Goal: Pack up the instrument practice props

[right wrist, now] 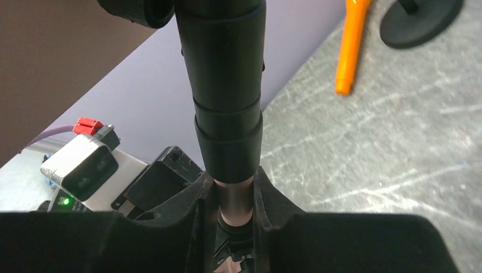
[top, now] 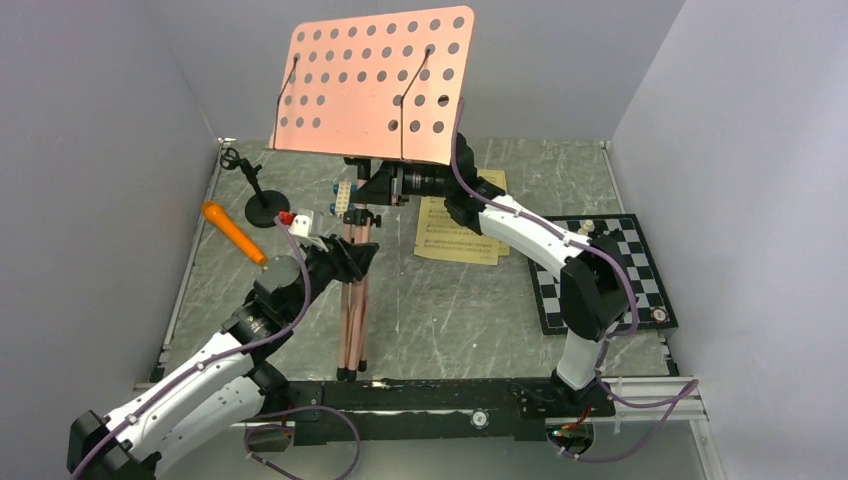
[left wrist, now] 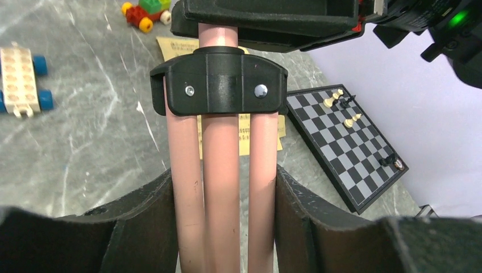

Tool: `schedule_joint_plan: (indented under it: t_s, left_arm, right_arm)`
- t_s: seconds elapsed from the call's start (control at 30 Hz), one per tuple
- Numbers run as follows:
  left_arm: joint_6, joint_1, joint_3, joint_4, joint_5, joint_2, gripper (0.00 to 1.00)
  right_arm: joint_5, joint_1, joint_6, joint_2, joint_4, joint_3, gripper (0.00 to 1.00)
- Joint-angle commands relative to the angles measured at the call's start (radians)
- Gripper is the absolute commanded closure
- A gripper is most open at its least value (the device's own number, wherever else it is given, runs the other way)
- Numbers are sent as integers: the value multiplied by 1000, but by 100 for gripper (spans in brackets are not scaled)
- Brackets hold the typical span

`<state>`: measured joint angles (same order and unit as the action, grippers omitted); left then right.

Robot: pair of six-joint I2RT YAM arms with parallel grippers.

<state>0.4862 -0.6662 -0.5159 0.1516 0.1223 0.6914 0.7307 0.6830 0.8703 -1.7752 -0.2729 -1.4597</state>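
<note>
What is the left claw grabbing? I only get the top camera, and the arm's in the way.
Observer: The left gripper is closed around the music stand, on its three pink legs bunched together under a black collar.
Operator: And the right one?
Observer: The right gripper pinches the stand just below a black sleeve.
Operator: Any toys hiding?
Observer: A red, green and yellow block car sits near a corner of the sheet music.

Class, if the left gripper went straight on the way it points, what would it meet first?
The music stand's pink legs, gripped between its fingers. Past them the line seems to run towards the yellow sheet music; depth unclear.
</note>
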Motion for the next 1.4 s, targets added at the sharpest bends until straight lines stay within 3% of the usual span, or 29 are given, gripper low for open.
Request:
schedule_joint_plan:
  t_s: [0.0, 0.17, 0.77, 1.37]
  left_arm:
    - [60, -15, 49, 121, 78, 36, 100]
    - [105, -48, 86, 151, 153, 87, 100]
    - [309, -65, 209, 187, 268, 230, 100]
    - [381, -63, 201, 208, 350, 420, 100]
  right_arm:
    - [138, 6, 11, 48, -24, -122, 100]
    - [127, 5, -40, 43, 28, -81, 100]
    - [159, -40, -27, -93, -44, 16, 100]
    - [157, -62, 48, -270, -126, 6, 100]
